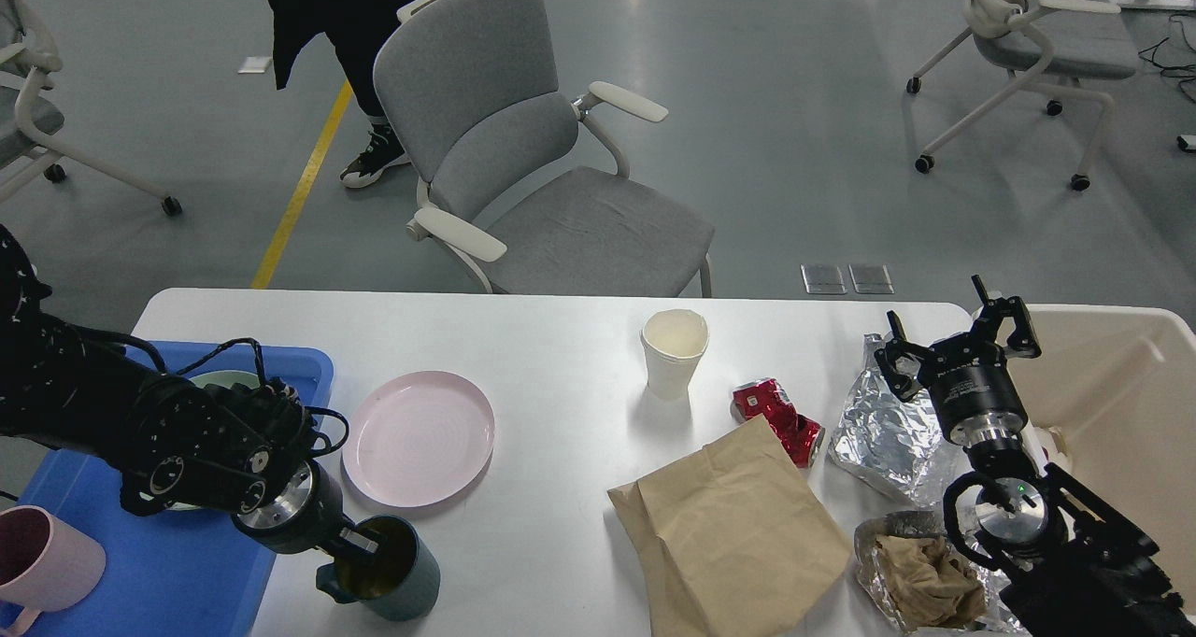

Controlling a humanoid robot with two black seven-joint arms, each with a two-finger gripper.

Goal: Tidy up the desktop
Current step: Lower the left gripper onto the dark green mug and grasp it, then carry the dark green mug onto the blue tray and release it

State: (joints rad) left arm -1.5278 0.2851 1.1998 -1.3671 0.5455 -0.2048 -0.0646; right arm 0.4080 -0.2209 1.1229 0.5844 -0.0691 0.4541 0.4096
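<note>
Head view: my left gripper (360,544) grips the teal mug's (392,572) rim on the desktop (561,357); my right gripper (958,338) hangs released above crumpled foil (883,431).

Our left gripper (366,548) reaches into the teal mug (388,570) on the white worktop (561,357), beside the blue tray (177,572) and pink plate (418,437). Our right gripper (958,338) hovers spread over crumpled foil (883,431). Paper cup (674,351), red can (780,417), brown bag (733,525) between.
</note>
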